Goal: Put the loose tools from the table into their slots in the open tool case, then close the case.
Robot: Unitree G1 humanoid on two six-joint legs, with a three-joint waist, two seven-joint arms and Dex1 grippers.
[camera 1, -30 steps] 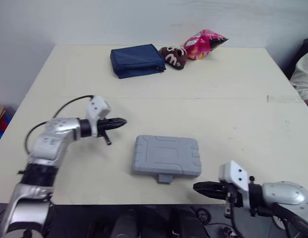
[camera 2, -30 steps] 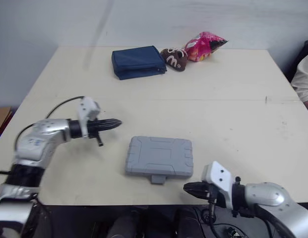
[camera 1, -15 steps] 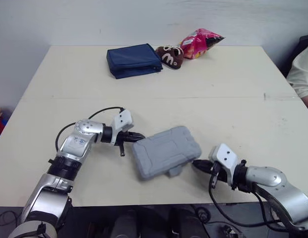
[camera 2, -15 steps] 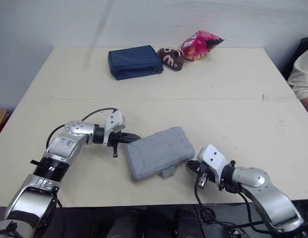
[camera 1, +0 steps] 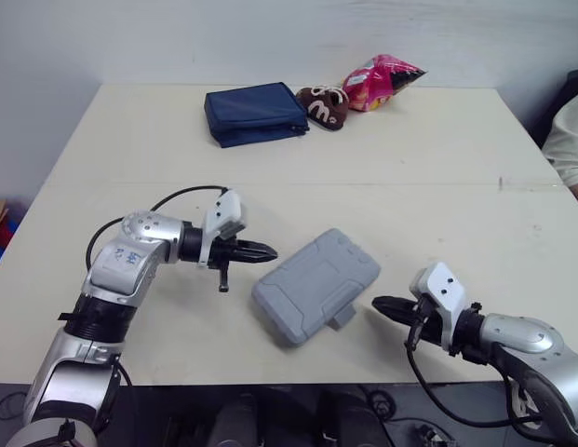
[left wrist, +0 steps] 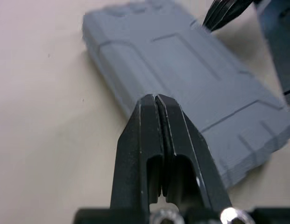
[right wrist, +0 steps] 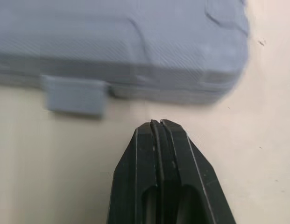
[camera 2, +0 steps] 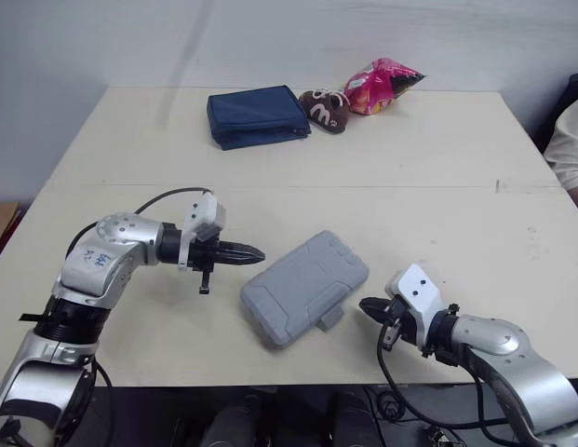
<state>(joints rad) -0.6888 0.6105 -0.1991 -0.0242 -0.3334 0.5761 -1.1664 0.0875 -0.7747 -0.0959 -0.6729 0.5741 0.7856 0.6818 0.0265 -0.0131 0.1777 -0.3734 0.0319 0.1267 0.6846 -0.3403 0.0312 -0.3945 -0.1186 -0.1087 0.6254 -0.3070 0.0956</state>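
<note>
Cream table (camera 1: pixel 428 158), closed tool case (camera 1: pixel 315 284), left gripper (camera 1: pixel 268 250) pinched together, right gripper (camera 1: pixel 380 304) likewise

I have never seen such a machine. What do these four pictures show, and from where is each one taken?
This is a humanoid robot with two arms; each ends in a hand of two black fingers. Two pictures come from a camera in its head, looking down over a table. The other two come from cameras on the wrists, looking along each hand's fingers. On the table lies a closed grey tool case, turned at an angle. The left hand and the right hand point at it from either side, both shut and holding nothing. At the far edge lie a blue pouch, a brown object and a pink bag. A person's sleeve shows at the right.
</note>
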